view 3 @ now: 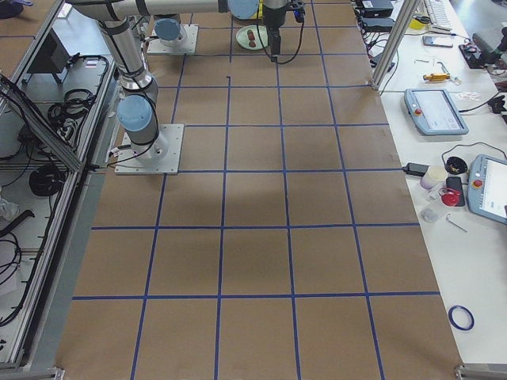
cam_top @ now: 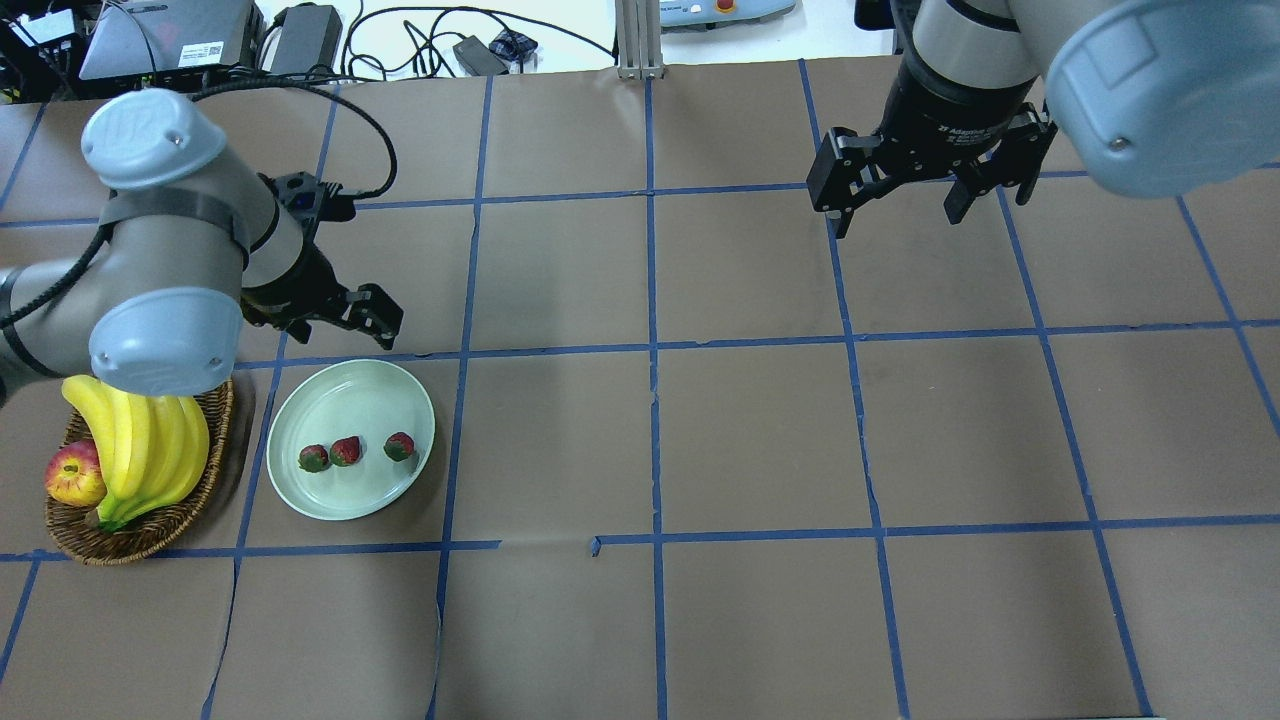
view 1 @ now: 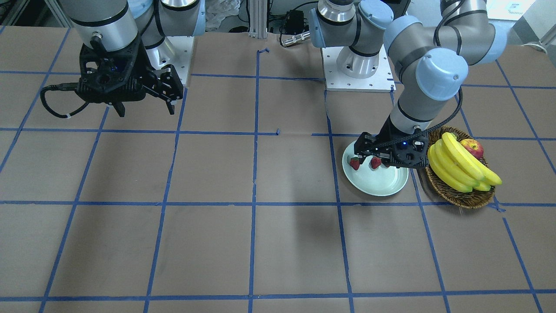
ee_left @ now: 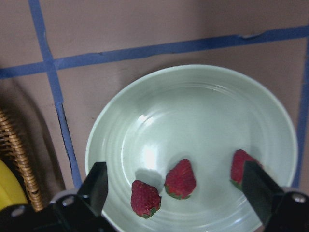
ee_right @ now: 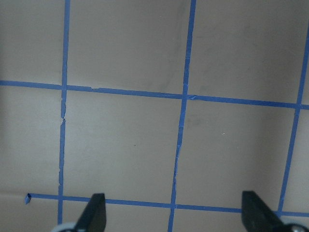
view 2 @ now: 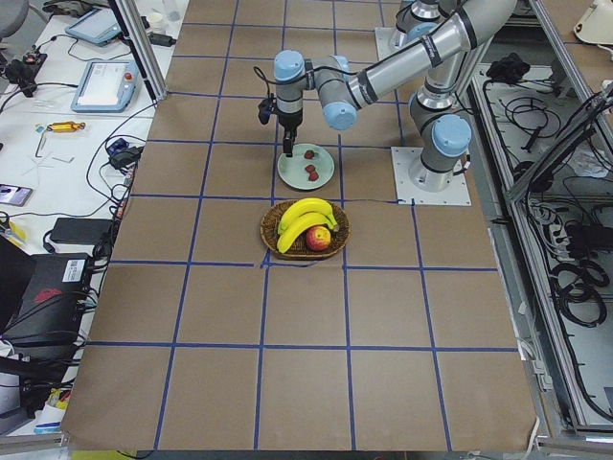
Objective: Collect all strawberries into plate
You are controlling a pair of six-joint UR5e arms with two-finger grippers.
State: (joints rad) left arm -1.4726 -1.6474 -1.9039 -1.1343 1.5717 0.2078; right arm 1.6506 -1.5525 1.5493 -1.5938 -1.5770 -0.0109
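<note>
Three red strawberries (cam_top: 313,458) (cam_top: 346,451) (cam_top: 400,446) lie in a row inside the pale green plate (cam_top: 350,385), on the robot's left side of the table. The left wrist view looks straight down on the strawberries (ee_left: 145,199) (ee_left: 180,179) (ee_left: 243,166) and the plate (ee_left: 193,111). My left gripper (cam_top: 330,318) (view 1: 373,158) hangs open well above the plate, with nothing between its fingers (ee_left: 96,186). My right gripper (cam_top: 897,215) (view 1: 145,109) is open and empty, raised over bare table far from the plate.
A brown wicker basket (cam_top: 130,540) stands right beside the plate, holding a bunch of bananas (cam_top: 150,450) and an apple (cam_top: 72,472). Brown paper with blue tape lines covers the table. The arm bases stand at the robot's edge.
</note>
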